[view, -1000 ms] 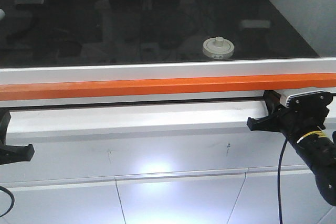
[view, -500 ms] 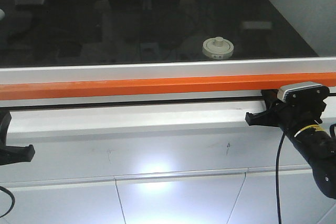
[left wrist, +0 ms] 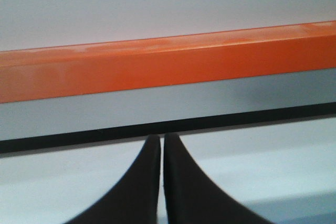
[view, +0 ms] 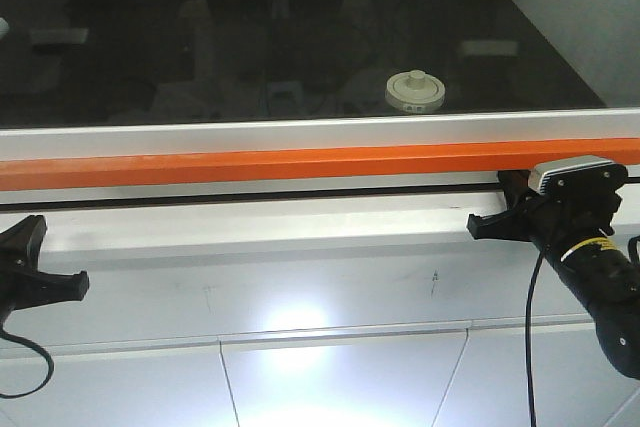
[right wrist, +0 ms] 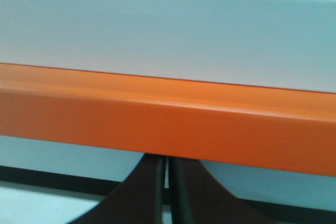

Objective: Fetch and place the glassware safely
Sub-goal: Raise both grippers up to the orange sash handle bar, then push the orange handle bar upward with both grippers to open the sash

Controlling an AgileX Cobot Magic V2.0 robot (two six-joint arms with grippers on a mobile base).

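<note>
Barely under way: glass jar [view: 414,93] untouched on the dark tabletop [view: 200,47] beyond the orange bar [view: 300,164] (lid [view: 414,80] on), left gripper [left wrist: 161,139] and right gripper [right wrist: 167,159] both pinched together, empty, near that bar.

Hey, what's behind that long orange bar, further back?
Behind the long orange bar runs a white frame strip, then a dark glossy surface carrying a small clear glass jar with a cream-white knobbed lid. Reflections make anything else unclear; the lid covers the jar's contents.
</note>
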